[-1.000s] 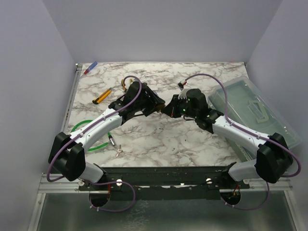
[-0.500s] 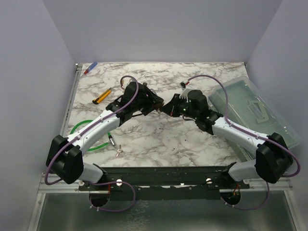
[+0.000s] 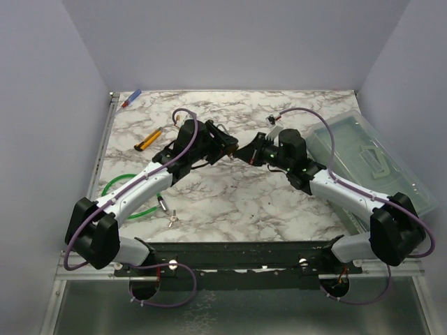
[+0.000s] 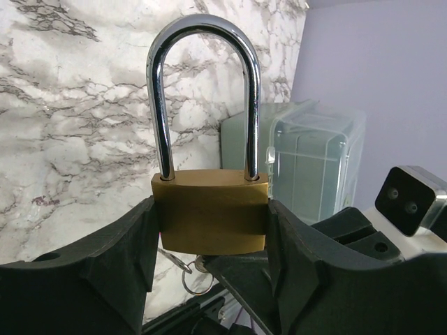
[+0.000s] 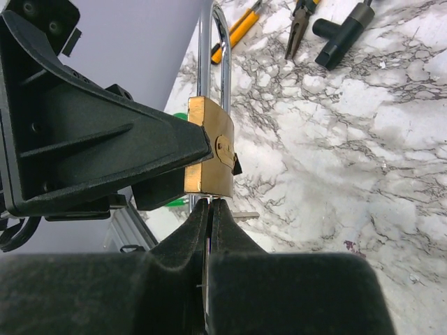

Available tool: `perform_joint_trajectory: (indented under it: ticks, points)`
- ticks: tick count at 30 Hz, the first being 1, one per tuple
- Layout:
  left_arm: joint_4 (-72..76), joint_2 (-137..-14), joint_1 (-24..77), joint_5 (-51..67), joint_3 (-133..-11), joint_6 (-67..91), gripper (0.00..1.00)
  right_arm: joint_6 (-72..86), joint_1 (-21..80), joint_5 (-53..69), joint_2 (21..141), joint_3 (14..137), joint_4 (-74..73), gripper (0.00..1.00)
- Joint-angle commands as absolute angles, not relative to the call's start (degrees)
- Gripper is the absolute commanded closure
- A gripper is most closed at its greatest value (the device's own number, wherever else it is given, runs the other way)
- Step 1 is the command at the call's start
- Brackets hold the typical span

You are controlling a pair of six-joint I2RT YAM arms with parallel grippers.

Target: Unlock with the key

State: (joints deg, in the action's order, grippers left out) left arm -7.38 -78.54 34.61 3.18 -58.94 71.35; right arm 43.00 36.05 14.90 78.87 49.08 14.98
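Observation:
A brass padlock (image 4: pixel 209 213) with a closed steel shackle (image 4: pixel 202 28) is clamped upright between my left gripper's (image 4: pixel 213 223) fingers. In the right wrist view the padlock (image 5: pixel 209 157) sits just beyond my right gripper (image 5: pixel 209 204). That gripper is shut on a key, whose thin edge (image 5: pixel 209 201) meets the padlock's underside. A key ring (image 4: pixel 194 278) with a spare key (image 5: pixel 246 215) hangs below. In the top view the left gripper (image 3: pixel 225 146) and right gripper (image 3: pixel 244 152) meet tip to tip above mid-table.
A clear plastic box (image 3: pixel 363 157) lies at the right. A yellow utility knife (image 3: pixel 147 140), a green cable loop (image 3: pixel 119 192) and a small metal tool (image 3: pixel 167 213) lie at the left. Pliers (image 5: pixel 300 21) and a black T-handle (image 5: pixel 342 31) lie beyond the padlock.
Both grippers have shifted slightly toward the far side of the table, staying tip to tip. The right wrist has turned a little. Both grips are unchanged.

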Motion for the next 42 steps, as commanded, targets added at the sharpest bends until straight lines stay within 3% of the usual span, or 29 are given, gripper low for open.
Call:
perform_joint_trajectory:
  ticks: [1,42]
  points:
    - [2.40,-75.73,36.00,10.81,-58.82,73.94,1.00,45.92,34.71,18.29,78.98,47.78,22.26,1.00]
    - [20.30,-70.93,36.56,12.48,-50.98,74.33,1.00,58.09,26.60,37.01,82.58,45.65,37.63,1.00]
